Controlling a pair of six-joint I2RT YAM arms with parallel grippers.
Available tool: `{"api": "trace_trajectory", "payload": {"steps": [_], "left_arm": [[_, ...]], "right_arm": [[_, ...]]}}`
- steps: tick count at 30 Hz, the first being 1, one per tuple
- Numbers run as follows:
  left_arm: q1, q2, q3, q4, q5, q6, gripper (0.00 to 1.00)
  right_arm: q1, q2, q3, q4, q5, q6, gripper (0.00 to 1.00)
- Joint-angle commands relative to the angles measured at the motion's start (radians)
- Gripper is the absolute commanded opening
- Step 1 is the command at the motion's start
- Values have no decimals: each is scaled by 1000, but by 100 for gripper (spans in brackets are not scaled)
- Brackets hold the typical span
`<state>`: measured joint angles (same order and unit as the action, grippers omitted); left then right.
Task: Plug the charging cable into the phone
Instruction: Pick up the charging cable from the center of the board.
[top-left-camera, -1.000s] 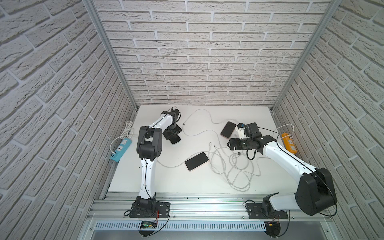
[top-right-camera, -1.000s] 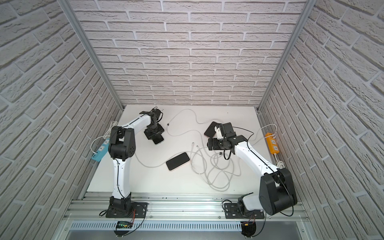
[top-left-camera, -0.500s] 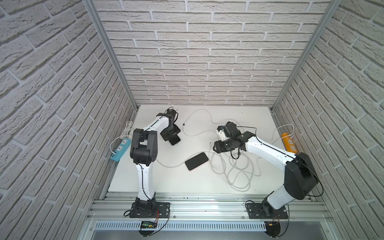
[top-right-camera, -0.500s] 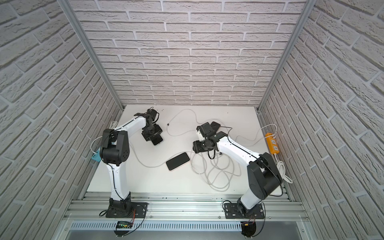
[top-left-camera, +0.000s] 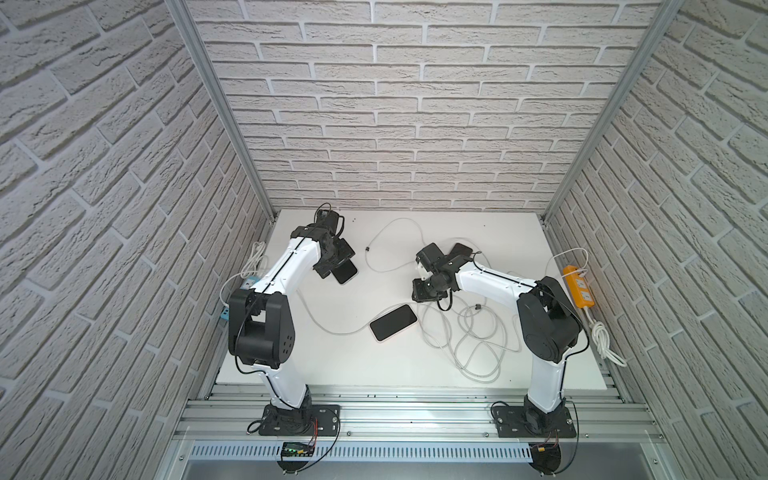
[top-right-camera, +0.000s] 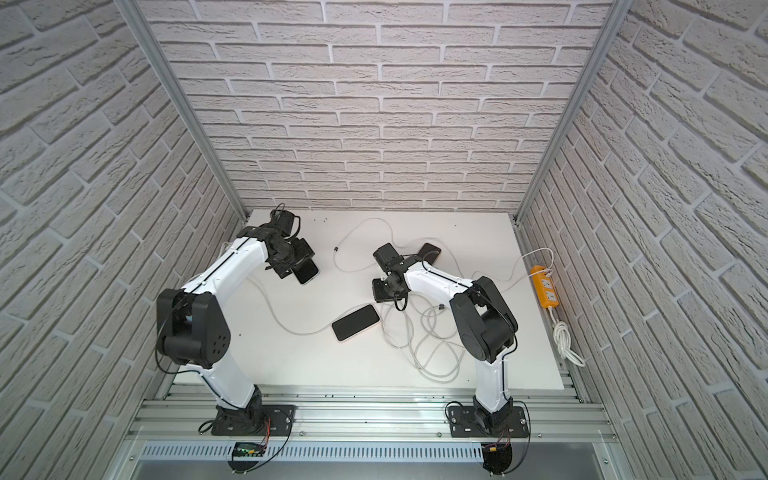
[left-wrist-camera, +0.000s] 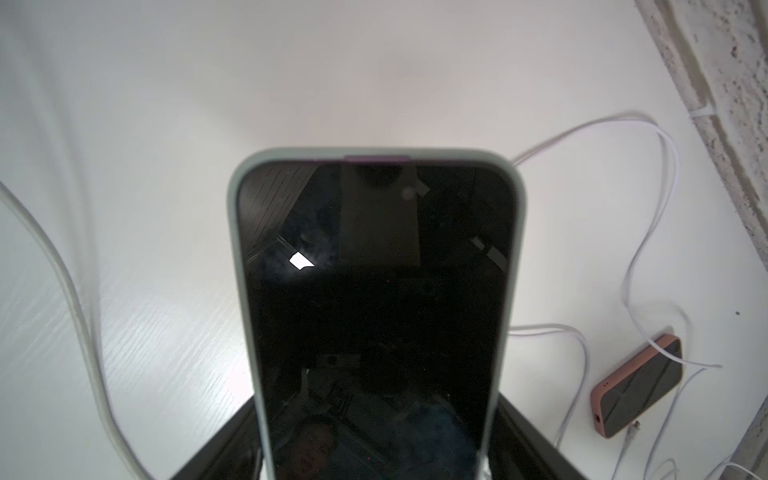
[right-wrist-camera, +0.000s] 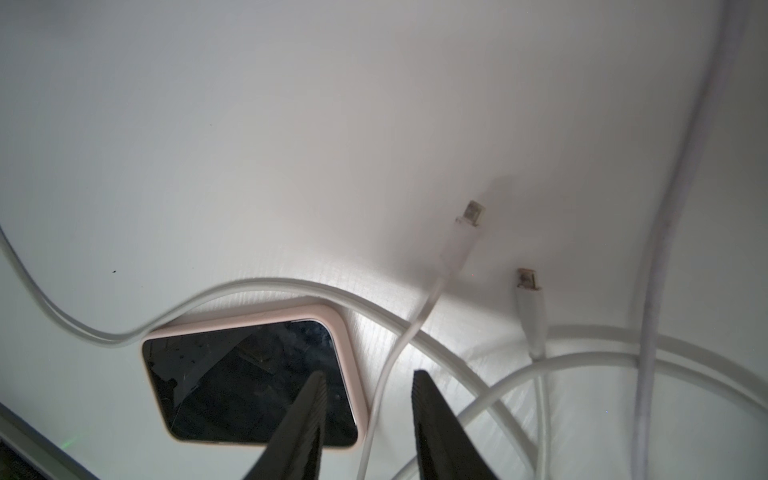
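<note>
Pickup of the charging cable seems the step in hand — left pincer clamps the grey-cased phone at the worktop's far left, right pincer straddles the cable, jaws apart — next, pinch near its plug.

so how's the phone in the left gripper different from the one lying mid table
The held phone sits clamped in the left gripper; the middle phone lies flat on the table, ungripped. The held phone's case is pale grey-green; the middle phone's is pale pink. Both face up with dark screens.
</note>
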<state>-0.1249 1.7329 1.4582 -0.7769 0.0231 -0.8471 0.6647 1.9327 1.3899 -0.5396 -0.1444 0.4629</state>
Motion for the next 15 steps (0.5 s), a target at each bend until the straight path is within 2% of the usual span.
{"api": "trace_trajectory", "payload": {"steps": [1,15], "left_arm": [[7,-51,-23,32,20,5,0],[8,-69,-42,29,21,12,0]], "right_arm": [[-5,32,37,-6,48,30,36],[-34,128,69,40,81,106,33]]}}
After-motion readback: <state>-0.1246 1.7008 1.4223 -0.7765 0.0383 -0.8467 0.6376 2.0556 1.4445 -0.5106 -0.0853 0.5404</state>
